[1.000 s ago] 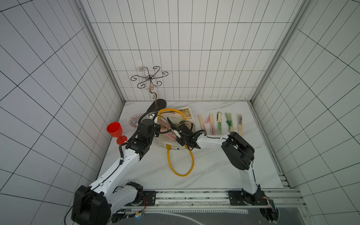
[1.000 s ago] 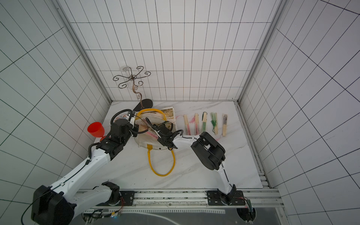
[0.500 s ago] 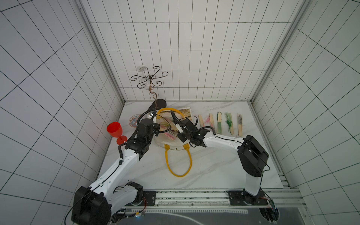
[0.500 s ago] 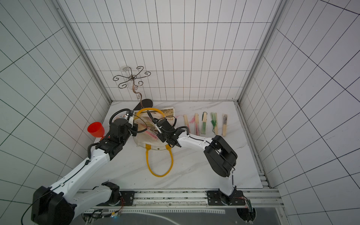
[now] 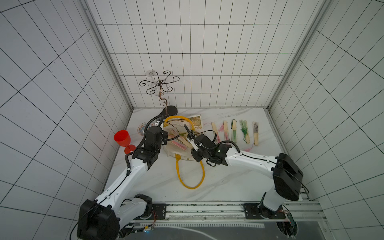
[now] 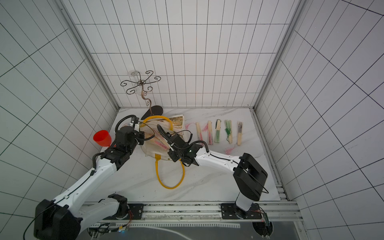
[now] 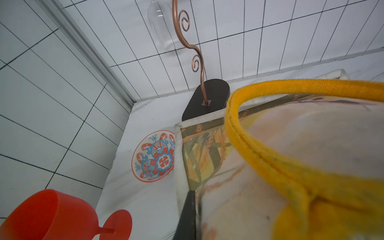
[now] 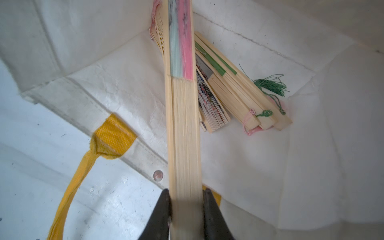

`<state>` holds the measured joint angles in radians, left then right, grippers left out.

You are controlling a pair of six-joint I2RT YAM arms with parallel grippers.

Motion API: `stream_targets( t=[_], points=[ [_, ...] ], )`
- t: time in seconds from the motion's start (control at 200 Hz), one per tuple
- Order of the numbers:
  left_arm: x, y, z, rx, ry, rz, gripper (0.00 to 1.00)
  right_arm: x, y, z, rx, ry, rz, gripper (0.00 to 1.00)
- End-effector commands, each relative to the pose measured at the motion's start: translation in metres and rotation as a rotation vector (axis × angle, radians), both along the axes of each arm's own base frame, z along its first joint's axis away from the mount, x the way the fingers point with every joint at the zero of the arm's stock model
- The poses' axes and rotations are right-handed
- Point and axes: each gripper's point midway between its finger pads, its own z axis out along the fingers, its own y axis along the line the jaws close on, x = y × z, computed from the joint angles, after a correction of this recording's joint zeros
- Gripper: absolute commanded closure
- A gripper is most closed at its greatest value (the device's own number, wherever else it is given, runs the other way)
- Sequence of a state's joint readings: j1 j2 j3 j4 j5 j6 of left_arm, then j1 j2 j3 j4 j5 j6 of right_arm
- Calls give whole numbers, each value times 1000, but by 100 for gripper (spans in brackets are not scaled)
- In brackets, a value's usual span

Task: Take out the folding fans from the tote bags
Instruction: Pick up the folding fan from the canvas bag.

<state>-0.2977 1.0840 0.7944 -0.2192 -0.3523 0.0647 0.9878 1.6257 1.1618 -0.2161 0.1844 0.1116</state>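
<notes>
The cream tote bag lies at the table's back left with its mouth held open. My left gripper is shut on the bag's upper printed side, beside the yellow handle; only one dark finger shows. At the mouth, my right gripper is shut on a bamboo folding fan with pink and pale blue paper, which reaches into the bag. More fans with green and pink tassels lie inside. Several fans lie in a row on the table to the right.
A red goblet and a patterned plate sit left of the bag by the wall. A copper wire stand on a dark base stands behind it. The bag's lower yellow handle loops toward the front.
The right arm's elbow has swung out to the right and front, while its gripper stays at the bag's mouth with the fan. The left arm has moved slightly to the left.
</notes>
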Motion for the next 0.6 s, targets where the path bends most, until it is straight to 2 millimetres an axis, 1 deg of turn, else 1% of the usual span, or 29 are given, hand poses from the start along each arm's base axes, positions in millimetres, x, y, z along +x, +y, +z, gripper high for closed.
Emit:
stream_targets(
  t=[0.0,0.15,0.205,0.245,0.34,0.515,0.595],
  points=[
    [4,19,30,-41,-90,108,100,-20,-23,-10,-28,37,-6,100],
    [4,30,32,-51,-94,162,100,-32,-38,-8,-41,42,-12,100],
    [3,32,32,-55,-96,178,100,-36,-42,-4,-34,39,-18,100],
    [2,35,33,-55,-100,191,100,-41,-49,-6,-55,51,-27,100],
    [1,42,34,-49,-103,226,100,-49,-60,-3,-55,53,-55,100],
    [-1,48,34,-52,-103,254,100,-56,-89,2,-35,59,-151,100],
    [-1,48,34,-52,-103,254,100,-58,-104,8,-21,55,-205,100]
  ],
)
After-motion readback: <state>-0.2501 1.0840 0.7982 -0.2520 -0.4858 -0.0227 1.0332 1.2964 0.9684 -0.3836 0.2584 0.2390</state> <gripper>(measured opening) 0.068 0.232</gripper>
